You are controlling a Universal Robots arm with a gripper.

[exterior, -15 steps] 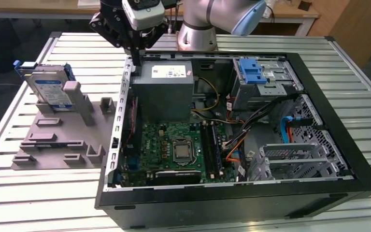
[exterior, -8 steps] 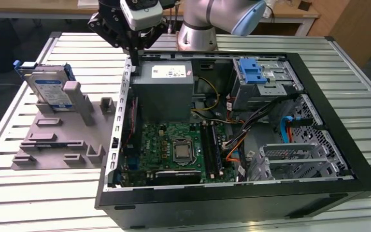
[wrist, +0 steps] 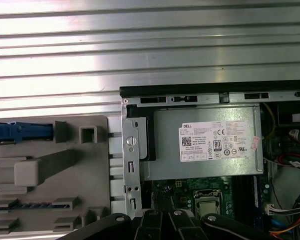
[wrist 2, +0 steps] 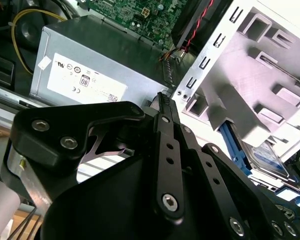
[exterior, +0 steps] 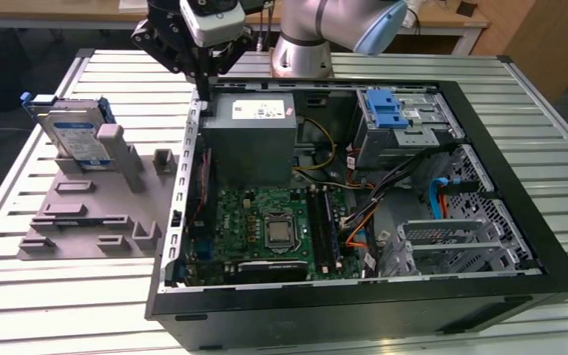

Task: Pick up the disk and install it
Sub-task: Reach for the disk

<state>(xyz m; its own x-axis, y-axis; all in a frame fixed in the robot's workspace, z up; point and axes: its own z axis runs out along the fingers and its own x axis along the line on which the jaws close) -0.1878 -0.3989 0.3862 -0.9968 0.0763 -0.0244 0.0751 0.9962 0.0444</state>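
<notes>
Disk (exterior: pixel 75 137), one, stands upright in grey holder (exterior: pixel 86 222).

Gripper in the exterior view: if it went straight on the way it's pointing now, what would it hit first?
Most likely the metal side wall of the open computer case, at the corner beside the grey power supply. The gripper points down just above that edge. Depth is unclear, so it might land on the power supply instead.

Robotics lab or test workshop. Slatted metal table (exterior: pixel 47 296) carried an opened computer case (exterior: pixel 363 307), circuit board and cabling bare. On the exterior view's left, a grey moulded fixture (exterior: pixel 86 214) held the disk (exterior: pixel 72 137) upright. Robot arm (exterior: pixel 313 29) stood at the table's far edge. Wooden desks (exterior: pixel 67 11) and wood panelling (exterior: pixel 541 37) lay beyond
</notes>
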